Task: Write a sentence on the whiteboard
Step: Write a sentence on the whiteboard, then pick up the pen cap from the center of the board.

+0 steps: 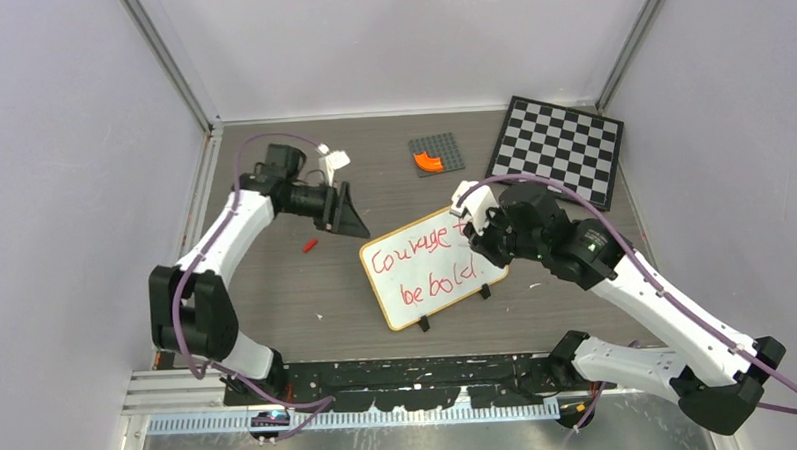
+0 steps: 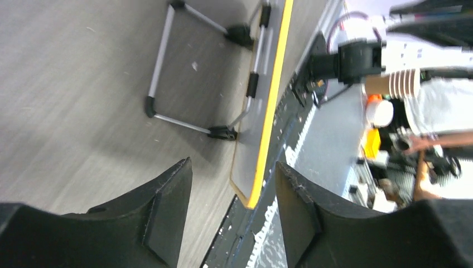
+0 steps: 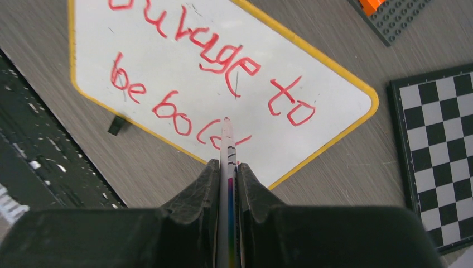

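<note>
Currently, item by item, you have this before you. Whiteboard [image 1: 387,283]: it sits mid-table [image 1: 277,289] between the two arms, propped at a tilt on its wire stand [image 2: 167,67] and black feet, face turned toward the right arm, presumably so the writing face meets the pen squarely. Sentence [image 1: 408,258]: red lettering in two lines, "Courage to" above "be bold", and it reads as complete from overhead. Right gripper [image 3: 228,167]: its fingers [image 3: 203,184] are clenched tight on a slim marker [image 3: 227,145], held lengthwise so the tip points out ahead of the wrist. The tip lies over the last letters of "bold" (whether it presses the surface or hangs just off it, you cannot tell). Left gripper [image 2: 231,167]: its fingers [image 2: 170,195] are spread wide and hold nothing. It is moving above the table behind the board's yellow edge [image 2: 270,111], touching neither, its fingers still opening. Small red piece [image 1: 309,245]: it lies loose on the table near the left arm and is possibly the marker's cap. Chequered board [image 1: 557,149] and grey studded plate [image 1: 442,148]: both sit at the far edge, well apart from the work.
</note>
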Controlling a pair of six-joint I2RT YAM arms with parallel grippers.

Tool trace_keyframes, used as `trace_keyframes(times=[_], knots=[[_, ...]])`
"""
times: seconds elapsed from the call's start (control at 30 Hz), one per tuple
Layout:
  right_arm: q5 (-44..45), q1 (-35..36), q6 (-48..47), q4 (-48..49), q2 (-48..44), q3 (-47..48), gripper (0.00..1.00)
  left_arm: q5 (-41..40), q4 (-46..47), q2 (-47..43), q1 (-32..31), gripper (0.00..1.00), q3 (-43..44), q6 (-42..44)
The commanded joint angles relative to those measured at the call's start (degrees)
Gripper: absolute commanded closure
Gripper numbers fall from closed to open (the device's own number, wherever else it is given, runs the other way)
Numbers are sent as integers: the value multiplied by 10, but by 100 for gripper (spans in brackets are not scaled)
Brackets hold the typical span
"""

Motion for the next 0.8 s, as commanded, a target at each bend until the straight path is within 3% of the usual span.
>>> trace_keyframes(times=[0.0,0.17,0.33,0.53,0.67,0.77], knots=[[-50,-7,28,-26,7,67,100,-17,-59,-69,88,38,74,35],[-65,-18,49,-29,33,117,100,-81,-171,-60,211,36,115,164],[-52,-29,67,-40,81,194,100,-224,-186,-10,236,43,97,270],[-55,-54,112,-60,134,273,100,-370,-189,69,167,45,131,290],[-54,-69,122,-60,141,276,100,-466,-199,127,85,43,165,288],[-65,-77,130,-56,136,268,100,-499,-221,189,57,44,200,280]])
